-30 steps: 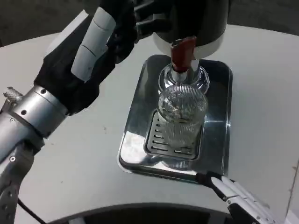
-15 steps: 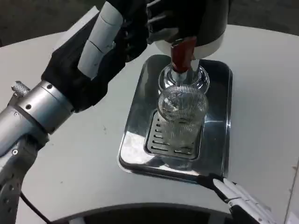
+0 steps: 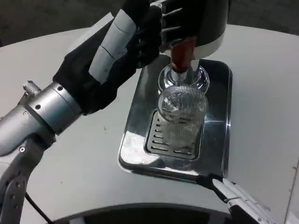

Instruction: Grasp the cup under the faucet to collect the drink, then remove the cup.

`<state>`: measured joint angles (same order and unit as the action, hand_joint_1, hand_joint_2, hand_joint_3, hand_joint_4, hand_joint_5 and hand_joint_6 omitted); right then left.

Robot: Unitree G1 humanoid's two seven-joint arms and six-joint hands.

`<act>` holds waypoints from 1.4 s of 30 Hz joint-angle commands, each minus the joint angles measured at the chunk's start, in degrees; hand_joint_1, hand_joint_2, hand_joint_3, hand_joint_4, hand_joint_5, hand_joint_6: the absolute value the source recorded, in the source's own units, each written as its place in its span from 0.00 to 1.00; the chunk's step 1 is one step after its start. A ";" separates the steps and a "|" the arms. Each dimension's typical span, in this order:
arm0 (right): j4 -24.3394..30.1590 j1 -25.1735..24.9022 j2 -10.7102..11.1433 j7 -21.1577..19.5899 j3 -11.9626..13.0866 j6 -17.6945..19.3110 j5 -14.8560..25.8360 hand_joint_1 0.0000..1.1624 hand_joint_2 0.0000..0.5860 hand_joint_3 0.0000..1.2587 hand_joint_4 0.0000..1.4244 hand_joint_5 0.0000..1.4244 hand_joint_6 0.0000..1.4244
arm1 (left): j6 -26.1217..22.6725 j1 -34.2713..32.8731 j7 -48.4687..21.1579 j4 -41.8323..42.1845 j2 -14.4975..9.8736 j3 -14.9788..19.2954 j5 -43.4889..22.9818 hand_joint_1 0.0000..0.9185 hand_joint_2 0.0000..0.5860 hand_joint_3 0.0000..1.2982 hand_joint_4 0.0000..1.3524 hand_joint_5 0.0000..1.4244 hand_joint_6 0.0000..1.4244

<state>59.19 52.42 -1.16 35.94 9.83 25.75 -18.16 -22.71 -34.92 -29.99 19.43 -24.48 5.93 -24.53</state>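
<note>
1. Centre frame: ribbed glass cup (image 3: 182, 114) upright on drip tray (image 3: 140, 116), beneath red faucet (image 3: 182, 53).
2. Upper left: left hand (image 3: 117, 60), fingers against dispenser (image 3: 205, 23); grip unclear.
3. Lower right: right hand (image 3: 243, 200), fingers straight, holding nothing.

The clear ribbed glass cup (image 3: 182, 116) is glinting on a mirror-polished steel drip tray (image 3: 219, 140), which is lying on the matt white table (image 3: 84, 158); the glossy red plastic faucet (image 3: 182, 53) is shining.

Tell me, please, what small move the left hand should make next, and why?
Probably press the red tap lever. The left hand is up at the dispenser, its fingers beside the lever, and the ribbed glass cup stands on the drip tray under the faucet, looking empty. The right hand waits at the tray's near corner.
</note>
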 commanded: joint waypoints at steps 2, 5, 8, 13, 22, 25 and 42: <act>0.81 0.99 0.37 -0.44 -0.33 0.58 0.67 0.64 0.86 0.06 0.02 0.00 0.00 | 1.02 -0.92 -1.30 -1.53 -0.06 -0.54 -0.16 0.00 0.10 0.14 0.10 0.13 0.08; 0.81 1.03 0.36 -0.44 -0.35 0.53 0.66 0.63 0.86 0.06 0.02 0.00 0.00 | 1.23 -0.98 -1.69 -1.86 0.00 -0.78 0.00 0.00 0.10 0.14 0.09 0.12 0.07; 0.81 1.05 0.33 -0.44 -0.37 0.49 0.65 0.63 0.86 0.06 0.02 0.00 0.00 | 1.59 -1.00 -2.09 -2.34 0.03 -1.04 0.33 0.00 0.10 0.14 0.08 0.11 0.06; 0.81 1.15 0.28 -0.48 -0.45 0.45 0.70 0.63 0.86 0.06 0.02 0.00 0.00 | 2.71 -1.30 -3.19 -3.99 -0.01 -1.47 0.71 0.00 0.10 0.14 0.08 0.11 0.04; 0.81 1.37 0.23 -0.52 -0.62 0.51 0.63 0.63 0.86 0.07 0.03 0.00 0.00 | 6.33 -2.06 -5.38 -8.48 0.64 -3.19 1.70 0.00 0.10 0.15 0.07 0.10 0.04; 0.81 1.65 0.16 -0.55 -0.74 0.47 0.59 0.63 0.86 0.07 0.03 0.00 0.00 | 7.02 -2.02 -5.61 -9.30 0.87 -3.31 1.92 0.00 0.10 0.15 0.08 0.10 0.04; 0.81 1.55 0.12 -0.55 -1.22 0.13 0.48 0.63 0.86 0.07 0.04 0.00 0.00 | 9.67 -2.00 -7.94 -13.48 0.53 -3.35 3.06 0.00 0.12 0.20 0.15 0.14 0.06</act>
<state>59.19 53.11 -1.21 35.89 8.75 25.74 -18.16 -13.78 -36.89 -36.54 7.04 -23.40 3.19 -22.04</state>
